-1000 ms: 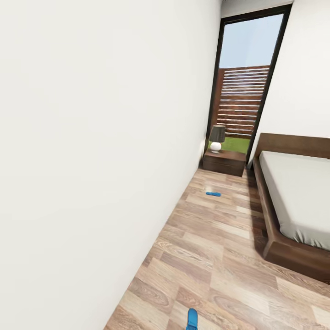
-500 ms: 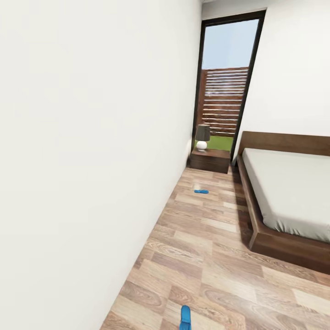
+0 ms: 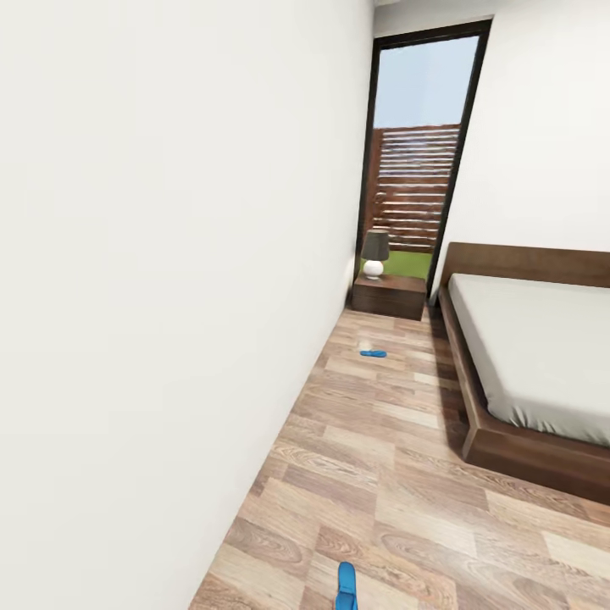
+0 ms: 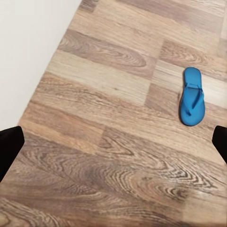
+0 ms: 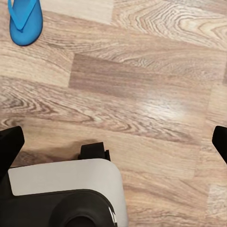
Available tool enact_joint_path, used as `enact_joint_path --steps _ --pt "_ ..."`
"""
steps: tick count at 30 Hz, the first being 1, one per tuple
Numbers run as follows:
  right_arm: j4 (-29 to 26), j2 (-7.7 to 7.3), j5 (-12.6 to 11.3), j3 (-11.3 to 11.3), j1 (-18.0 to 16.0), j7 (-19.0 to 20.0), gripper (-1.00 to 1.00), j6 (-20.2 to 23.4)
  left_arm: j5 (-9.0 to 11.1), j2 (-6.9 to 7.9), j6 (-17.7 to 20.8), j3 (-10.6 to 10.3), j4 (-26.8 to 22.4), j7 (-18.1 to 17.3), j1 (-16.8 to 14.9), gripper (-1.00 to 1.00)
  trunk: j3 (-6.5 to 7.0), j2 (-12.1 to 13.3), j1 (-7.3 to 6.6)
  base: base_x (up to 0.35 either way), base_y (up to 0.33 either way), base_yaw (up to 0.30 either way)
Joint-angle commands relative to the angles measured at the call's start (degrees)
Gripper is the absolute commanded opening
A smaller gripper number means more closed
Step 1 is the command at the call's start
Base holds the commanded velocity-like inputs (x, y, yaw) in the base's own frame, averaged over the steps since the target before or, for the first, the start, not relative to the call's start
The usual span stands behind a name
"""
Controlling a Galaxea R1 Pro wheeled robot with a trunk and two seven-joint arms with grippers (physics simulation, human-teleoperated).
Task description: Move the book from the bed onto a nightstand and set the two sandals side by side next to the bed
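One blue sandal [image 3: 346,586] lies on the plank floor just ahead of me, near the white wall. The same sandal shows in the left wrist view [image 4: 192,96] and in the right wrist view [image 5: 25,14]. The second sandal [image 3: 373,353] lies farther down the aisle, short of the nightstand [image 3: 388,295]. The bed [image 3: 525,356] with its grey mattress runs along the right. The book is out of view. My left gripper [image 4: 113,146] hangs open over bare floor, and my right gripper [image 5: 113,144] is open too, with nothing between the fingers.
A long white wall [image 3: 169,296] closes the left side of the aisle. A small lamp [image 3: 374,252] stands on the nightstand below a tall dark-framed window [image 3: 419,144]. My own grey base [image 5: 71,194] shows under the right gripper.
The camera has swung, so the whole scene sits further left than a second ago; in the last half second it barely shifts. Sandals and bed have not moved.
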Motion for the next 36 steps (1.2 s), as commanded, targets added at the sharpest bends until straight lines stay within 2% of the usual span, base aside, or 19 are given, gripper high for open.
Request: enact_joint_path --steps 1,20,36 --pt "0.03 0.01 -0.3 -0.02 -0.02 -0.01 1.0 -0.2 -0.08 0.0 -0.08 -0.04 -0.06 0.03 0.01 1.0 -0.04 -0.02 0.0 -0.001 0.001 0.057" --pt "0.01 -0.07 -0.32 -0.03 -0.03 -0.01 1.0 -0.2 -0.08 0.0 -0.08 -0.04 -0.06 0.03 0.01 1.0 -0.04 -0.02 0.0 0.0 0.0 0.242" --pt "0.0 -0.03 -0.34 -0.03 -0.02 -0.01 1.0 -0.2 -0.09 0.0 -0.08 -0.04 -0.06 0.03 0.01 1.0 -0.04 -0.02 0.0 -0.017 0.071 0.024"
